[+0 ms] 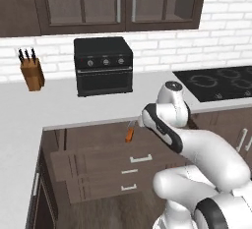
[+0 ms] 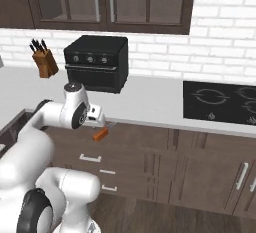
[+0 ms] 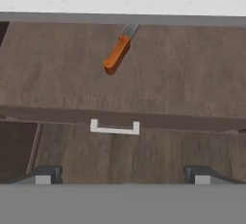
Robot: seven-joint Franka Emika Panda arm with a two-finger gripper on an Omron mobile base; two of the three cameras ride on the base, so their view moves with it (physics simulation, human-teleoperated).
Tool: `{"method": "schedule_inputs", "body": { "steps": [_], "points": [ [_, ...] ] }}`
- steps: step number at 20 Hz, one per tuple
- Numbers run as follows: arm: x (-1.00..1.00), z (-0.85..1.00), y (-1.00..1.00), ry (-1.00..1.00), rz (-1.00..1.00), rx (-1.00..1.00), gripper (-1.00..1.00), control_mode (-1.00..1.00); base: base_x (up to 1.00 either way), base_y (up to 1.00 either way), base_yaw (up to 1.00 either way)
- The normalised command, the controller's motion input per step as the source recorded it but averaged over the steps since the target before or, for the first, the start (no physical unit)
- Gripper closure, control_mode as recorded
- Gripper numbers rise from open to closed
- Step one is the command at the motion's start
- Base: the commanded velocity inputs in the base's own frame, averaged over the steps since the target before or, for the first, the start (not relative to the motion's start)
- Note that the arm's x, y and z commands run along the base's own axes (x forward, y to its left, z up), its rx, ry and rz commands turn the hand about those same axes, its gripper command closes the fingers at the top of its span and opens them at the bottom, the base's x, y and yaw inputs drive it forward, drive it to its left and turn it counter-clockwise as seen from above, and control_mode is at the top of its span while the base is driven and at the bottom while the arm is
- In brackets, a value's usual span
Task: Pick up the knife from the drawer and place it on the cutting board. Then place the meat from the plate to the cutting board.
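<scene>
White counter (image 1: 29, 105) runs along a brick wall under dark cabinets. Seen from the left base view, a black oven (image 1: 103, 66) stands at the counter's back edge with a knife block (image 1: 32, 71) off toward its left end and a black cooktop (image 1: 221, 83) at its right. Below the front edge the drawer (image 1: 98, 139) stands pulled out, and the knife (image 1: 130, 132) lies in it near the rear edge.

From the right base view, the knife (image 2: 101, 133) sits just beyond the arm's hand, apart from it.

Looking along the hand, the knife (image 3: 117, 55) rests on the drawer floor (image 3: 192, 74) by the back edge, blade toward the counter. The gripper (image 3: 122, 175) hangs over the drawer front with jaws spread wide, holding nothing.
</scene>
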Motion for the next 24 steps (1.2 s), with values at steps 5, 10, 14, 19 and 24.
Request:
{"method": "schedule_inputs", "body": {
  "steps": [5, 10, 14, 19, 24],
  "points": [
    [0.69, -0.37, 0.05, 0.01, 0.00, 0.00, -1.00, -1.00, 0.00, 0.00, 0.00],
    [0.36, -0.29, 0.00, 0.01, 0.00, 0.00, -1.00, -1.00, 0.00, 0.00, 0.00],
    [0.15, -0.33, 0.00, 0.01, 0.01, 0.02, -1.00, -1.00, 0.00, 0.00, 0.00],
    [0.03, -0.38, 0.00, 0.06, 0.00, 0.02, -1.00, -1.00, 0.00, 0.00, 0.00],
    [0.02, -0.25, 0.00, 0.04, 0.00, 0.02, -1.00, -1.00, 0.00, 0.00, 0.00]
  ]
}}
